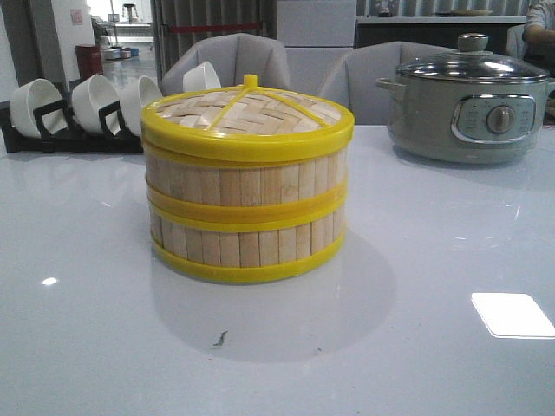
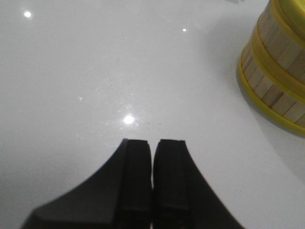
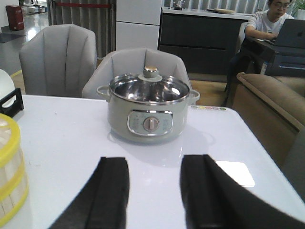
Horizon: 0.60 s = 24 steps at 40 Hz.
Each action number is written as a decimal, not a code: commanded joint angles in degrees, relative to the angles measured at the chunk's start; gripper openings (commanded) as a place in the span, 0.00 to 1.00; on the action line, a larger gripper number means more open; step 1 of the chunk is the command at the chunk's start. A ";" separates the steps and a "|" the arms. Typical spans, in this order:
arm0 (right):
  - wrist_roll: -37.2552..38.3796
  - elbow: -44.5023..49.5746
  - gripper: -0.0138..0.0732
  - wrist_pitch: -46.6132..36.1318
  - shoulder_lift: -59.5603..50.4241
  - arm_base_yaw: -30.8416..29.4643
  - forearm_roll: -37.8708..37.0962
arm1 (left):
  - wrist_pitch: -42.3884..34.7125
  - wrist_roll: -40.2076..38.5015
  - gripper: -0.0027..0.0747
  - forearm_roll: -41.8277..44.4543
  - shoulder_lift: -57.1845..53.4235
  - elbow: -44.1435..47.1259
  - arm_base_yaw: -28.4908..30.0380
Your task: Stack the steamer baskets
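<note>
The left gripper (image 2: 152, 143) hung pressed together, the stacked baskets (image 2: 276, 71) well off to its side. The right gripper (image 3: 155, 167) stood spread, empty, facing the pot (image 3: 148, 112). Stacking looked finished, lid (image 1: 247, 111) on.

Left hand (image 2: 152, 179) fingers pressed together over white table (image 2: 95, 86), stacked steamer baskets (image 2: 279, 71) nearby

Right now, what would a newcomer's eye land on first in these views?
The steamer baskets, two stacked at the table's centre under a woven lid with a yellow rim. Next, the grey-green electric pot far right, and white cups racked far left. Neither gripper touches anything.
</note>
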 commanded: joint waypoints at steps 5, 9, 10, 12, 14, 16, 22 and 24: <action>-0.15 7.13 0.58 -4.24 -5.29 -0.44 -1.00 | -4.42 -0.39 0.15 -0.17 -0.04 -1.61 -0.32; -0.15 9.97 0.58 -4.24 -5.79 -0.44 -1.00 | -4.42 -0.39 0.15 -0.17 -0.04 -1.61 -0.32; -0.15 10.61 0.58 -4.24 -5.79 -0.44 -1.00 | -4.42 -0.39 0.15 -0.17 -0.04 -1.61 -0.32; -0.15 11.58 0.58 -4.55 -5.79 -0.44 -1.00 | -4.42 -0.39 0.15 -0.17 -0.04 -1.61 -0.32; -0.15 12.30 0.58 -6.00 -5.79 -0.44 -1.00 | -4.42 -0.39 0.15 -0.17 -0.04 -1.61 -0.32; -0.15 12.75 0.54 -7.70 -5.79 -0.44 -1.00 | -4.42 -0.39 0.15 -0.17 -0.04 -1.61 -0.32; -0.15 12.89 0.28 -9.38 -5.79 -0.44 -1.00 | -4.42 -0.39 0.15 -0.17 -0.04 -1.61 -0.32; -0.15 12.89 0.18 -9.06 -5.61 -0.44 -0.89 | -4.42 -0.39 0.15 -0.17 -0.04 -1.61 -0.32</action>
